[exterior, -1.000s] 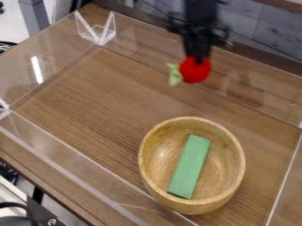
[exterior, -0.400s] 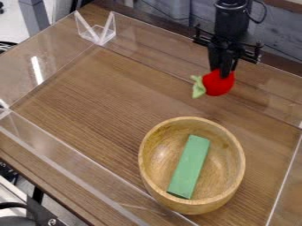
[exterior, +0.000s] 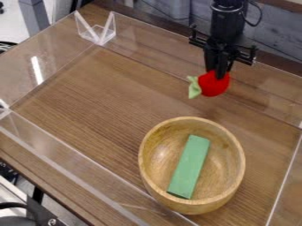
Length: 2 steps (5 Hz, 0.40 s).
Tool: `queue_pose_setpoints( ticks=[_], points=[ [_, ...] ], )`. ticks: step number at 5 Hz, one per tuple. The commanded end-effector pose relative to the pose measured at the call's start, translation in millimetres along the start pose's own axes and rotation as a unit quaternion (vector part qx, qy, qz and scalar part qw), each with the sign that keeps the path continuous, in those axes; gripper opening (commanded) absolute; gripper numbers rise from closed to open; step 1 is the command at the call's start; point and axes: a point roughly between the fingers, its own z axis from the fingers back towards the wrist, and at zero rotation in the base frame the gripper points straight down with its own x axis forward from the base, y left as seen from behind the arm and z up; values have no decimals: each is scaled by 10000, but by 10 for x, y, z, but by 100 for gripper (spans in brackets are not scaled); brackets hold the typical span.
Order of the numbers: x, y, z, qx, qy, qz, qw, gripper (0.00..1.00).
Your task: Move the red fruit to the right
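One camera view: black gripper (exterior: 216, 78) pointed straight down, clenched on the small red rounded fruit (exterior: 214, 85) with green leafy tip, near the far right edge of the wooden tabletop (exterior: 94, 97). Round wooden bowl (exterior: 160, 152) near the front edge held a flat green rectangular block (exterior: 189, 166).

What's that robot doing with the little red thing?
The robot's gripper points straight down with its jaws shut on the red fruit, holding it at the far right part of the wooden table. Nearer the camera sits a wooden bowl with a flat green block lying inside. Clear plastic walls surround the table.
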Motion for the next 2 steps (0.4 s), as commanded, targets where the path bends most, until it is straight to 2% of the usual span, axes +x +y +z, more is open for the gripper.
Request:
queue_pose_setpoints(
  ticks=[1, 2],
  points=[
    [68, 88, 187, 95, -309, 139, 9994, 0],
    [60, 113, 171, 158, -318, 212, 9991, 0]
  ],
)
